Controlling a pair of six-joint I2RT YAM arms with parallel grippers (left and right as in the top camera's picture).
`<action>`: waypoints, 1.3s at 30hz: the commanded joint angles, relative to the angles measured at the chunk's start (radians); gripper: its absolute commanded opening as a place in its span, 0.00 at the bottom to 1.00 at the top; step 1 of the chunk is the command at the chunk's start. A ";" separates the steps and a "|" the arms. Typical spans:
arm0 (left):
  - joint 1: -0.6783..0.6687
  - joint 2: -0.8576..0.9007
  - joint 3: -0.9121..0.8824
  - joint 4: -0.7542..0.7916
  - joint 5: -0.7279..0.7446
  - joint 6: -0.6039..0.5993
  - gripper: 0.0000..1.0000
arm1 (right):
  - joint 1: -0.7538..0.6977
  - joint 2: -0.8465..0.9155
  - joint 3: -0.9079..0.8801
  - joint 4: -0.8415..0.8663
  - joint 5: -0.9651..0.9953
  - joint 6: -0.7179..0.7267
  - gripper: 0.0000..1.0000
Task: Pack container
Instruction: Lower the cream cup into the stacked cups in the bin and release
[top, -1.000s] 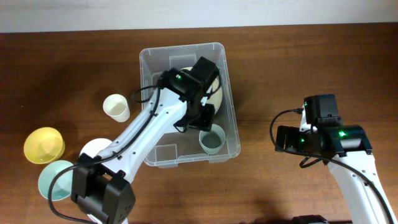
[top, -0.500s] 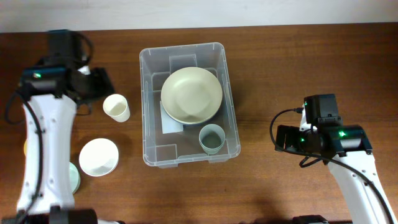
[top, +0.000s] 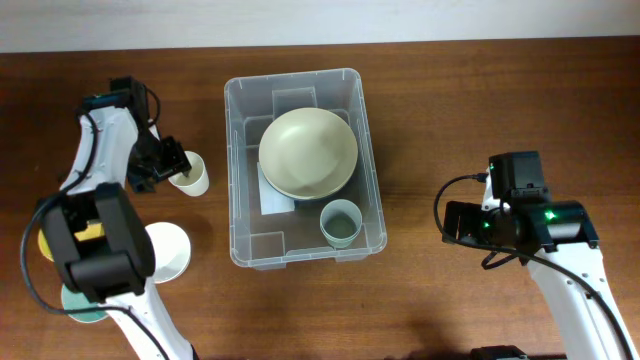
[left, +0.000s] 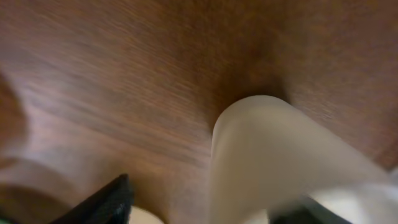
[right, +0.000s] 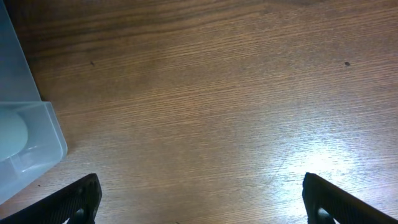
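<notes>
The clear container (top: 290, 78) stands mid-table. It holds a pale green plate (top: 308, 152) and a small grey-green cup (top: 340, 222). A cream cup (top: 190, 173) stands on the table left of it. My left gripper (top: 168, 166) is at this cup. In the left wrist view one wall of the cream cup (left: 273, 155) lies between the open fingers (left: 202, 208), with a gap to the left finger; the view is blurred. My right gripper (top: 455, 222) is open and empty over bare table right of the container, whose corner (right: 25, 124) shows in the right wrist view, left of the fingers (right: 199, 199).
A white bowl (top: 165, 250) sits at the front left. A yellow bowl (top: 42, 240) and a teal bowl (top: 85, 305) are partly hidden under my left arm. The table's far edge meets a white wall.
My left arm has left the container, where the plate now lies, swung out to the left, and come down at the cream cup. The right arm has not moved.
</notes>
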 joint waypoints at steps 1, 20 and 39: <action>0.002 0.021 -0.005 0.003 0.026 0.012 0.15 | 0.005 0.001 -0.002 0.003 0.005 0.008 0.99; -0.483 -0.528 0.090 -0.078 0.078 -0.017 0.01 | 0.005 0.001 -0.002 0.003 0.005 0.008 0.99; -0.887 -0.331 -0.016 -0.093 0.119 -0.084 0.01 | 0.005 0.001 -0.002 -0.003 0.005 0.008 0.99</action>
